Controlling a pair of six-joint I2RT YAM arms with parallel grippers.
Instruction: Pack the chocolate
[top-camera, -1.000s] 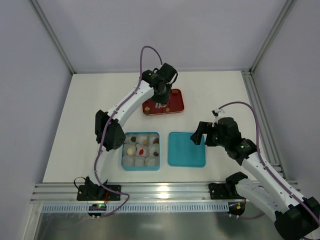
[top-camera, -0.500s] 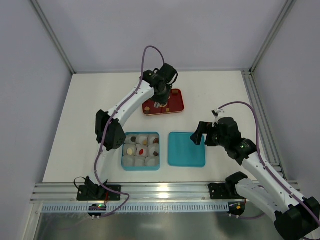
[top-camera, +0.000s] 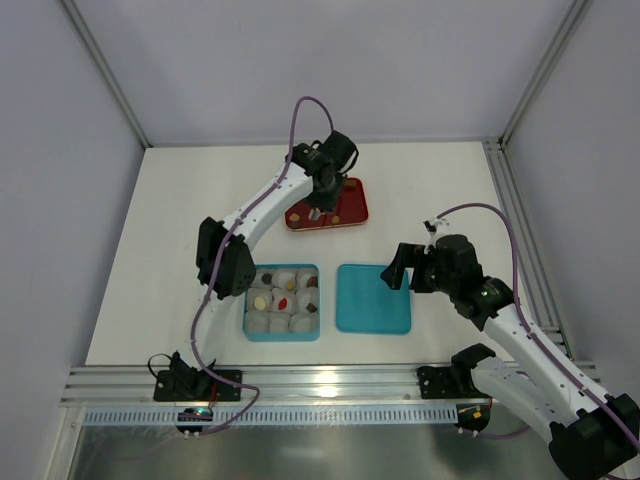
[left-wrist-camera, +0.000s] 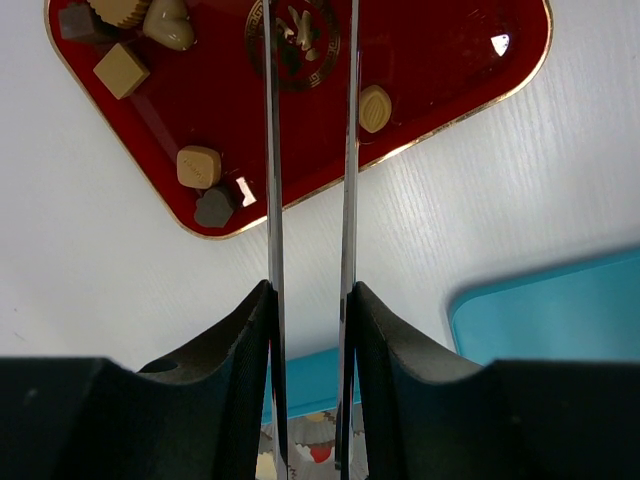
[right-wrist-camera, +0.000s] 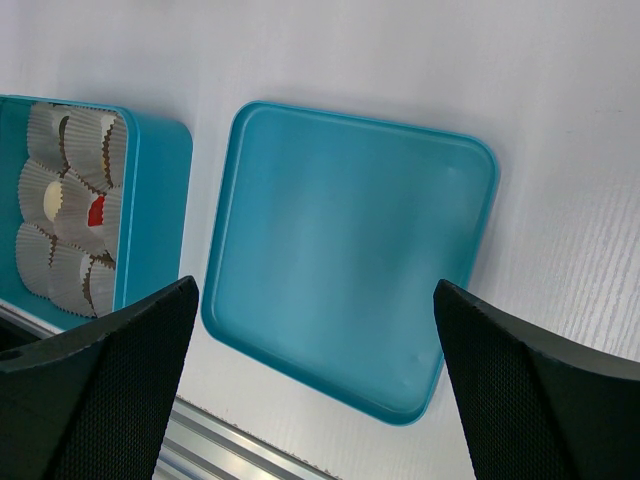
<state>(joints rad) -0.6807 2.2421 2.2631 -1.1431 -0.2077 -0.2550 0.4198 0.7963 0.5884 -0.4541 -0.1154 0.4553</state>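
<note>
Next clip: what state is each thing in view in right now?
Red tray: lying flat, loose chocolates on it.
Box: open, paper cups inside, some filled.
Lid: off, lying beside the box.
Left gripper: above the red tray, jaws slightly apart, hold unclear.
Right gripper: above the lid, jaws wide open, empty.

No legible text anywhere, gold round emblem (left-wrist-camera: 305, 45) on the red tray (left-wrist-camera: 450, 90), its marks unreadable
</note>
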